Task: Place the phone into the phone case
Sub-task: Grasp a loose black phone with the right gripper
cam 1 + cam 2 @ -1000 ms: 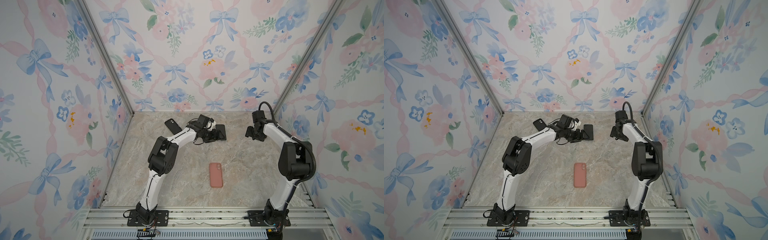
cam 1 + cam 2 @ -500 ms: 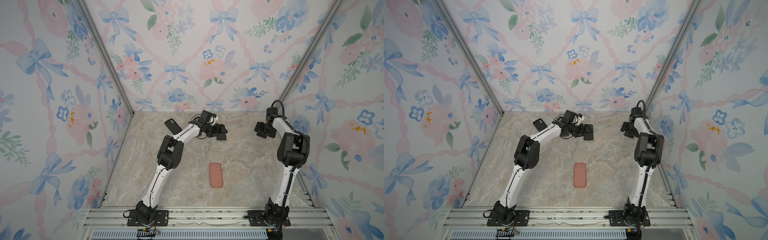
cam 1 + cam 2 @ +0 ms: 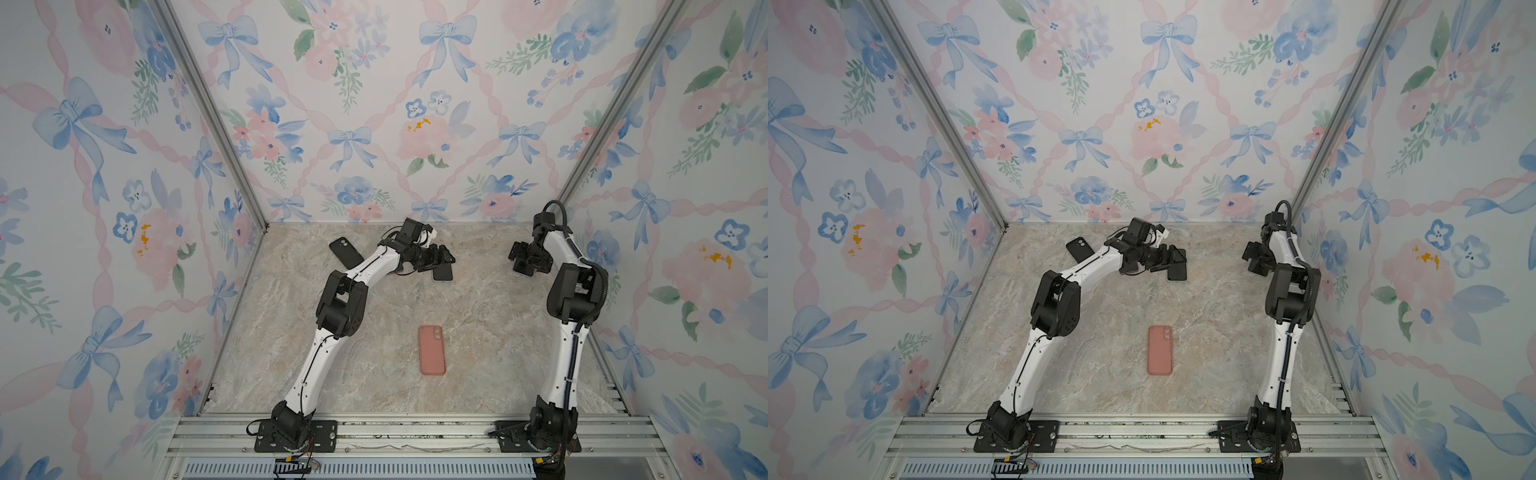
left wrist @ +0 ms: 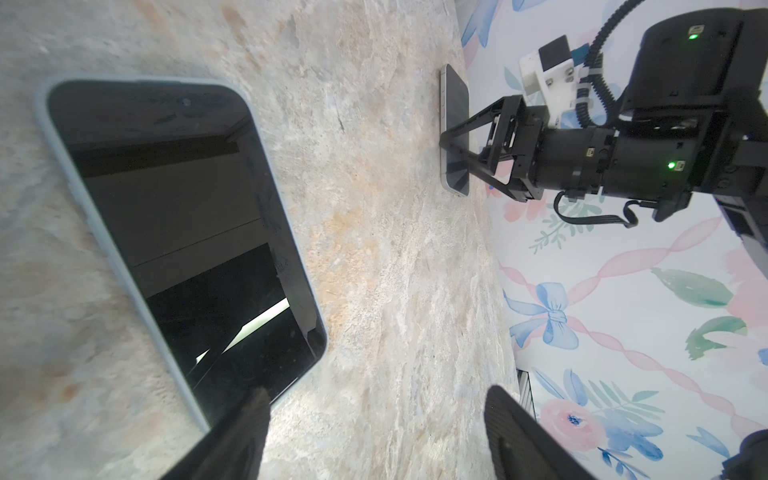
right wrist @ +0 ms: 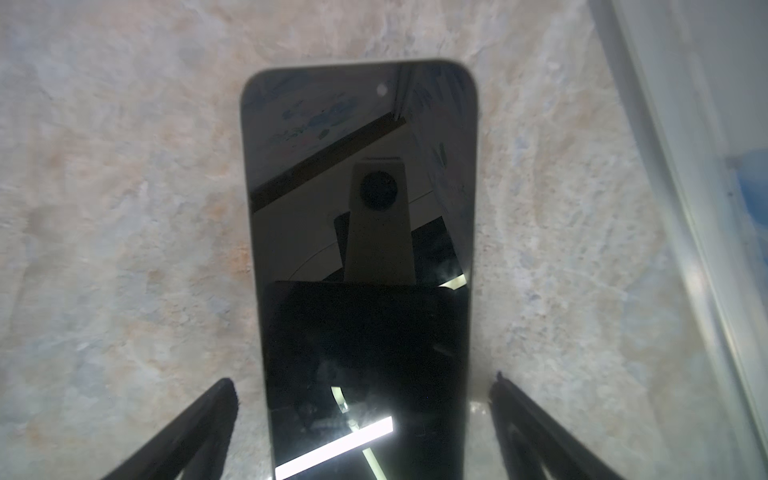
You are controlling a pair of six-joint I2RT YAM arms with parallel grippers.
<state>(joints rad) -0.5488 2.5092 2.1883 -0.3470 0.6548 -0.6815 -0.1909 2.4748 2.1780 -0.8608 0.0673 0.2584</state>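
Rightward, toward the side wall, the right claw [image 5: 361, 390] has shifted over the last second, and its jaws have spread wide. A phone [image 5: 359, 249] now lies flat and screen up on the marble tabletop [image 3: 374, 395], directly under this claw. It runs lengthwise between the two fingers [image 5: 199, 428], with a narrow gap on each side, touching neither.

The left claw [image 4: 374, 436] is spread as well, with bare tabletop between its fingers. A second phone [image 4: 183, 249], pale-rimmed and screen up, lies ahead of it and off to one side. Only the near corner reaches one finger, and whether they touch cannot be told. In both top views this second phone [image 3: 442, 272] [image 3: 1177, 272] shows just below the claw's tips.

The pink phone case [image 3: 432, 350] [image 3: 1160, 350] lies back up, well apart from both claws. It sits roughly straight back from the left claw, toward the arm bases. A black phone or case [image 3: 345, 252], which of the two is unclear, lies beyond the left claw on the side away from the right claw.
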